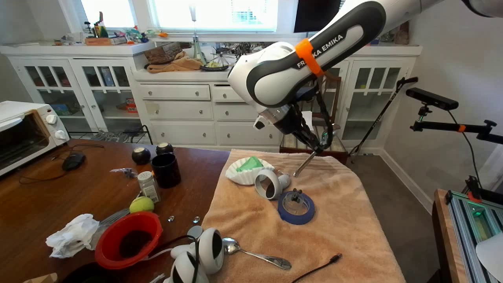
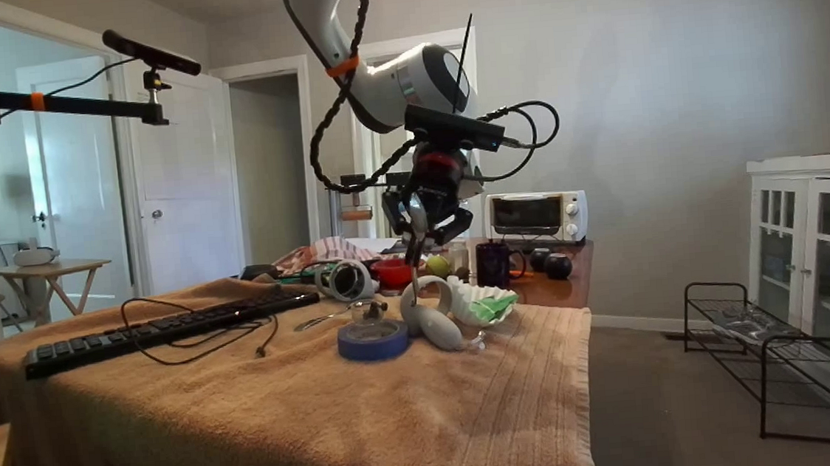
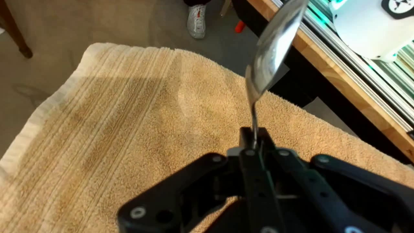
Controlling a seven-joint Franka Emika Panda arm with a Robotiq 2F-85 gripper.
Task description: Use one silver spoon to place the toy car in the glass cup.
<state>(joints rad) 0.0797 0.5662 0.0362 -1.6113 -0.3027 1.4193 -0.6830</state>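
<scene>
One closed black gripper (image 3: 255,136) pinches one silver metal spoon (image 3: 272,50); a second spoon (image 1: 261,256) lies near one round blue tape ring (image 1: 296,219).

My rounded, black-panelled white arm (image 1: 281,78) bears white EMIKA lettering (image 1: 332,43), an orange strap (image 1: 309,57) and a black ribbed cable (image 2: 314,152), and ends in my black, jointed pincer (image 3: 255,139) dotted with round silver screws (image 3: 138,212).
</scene>
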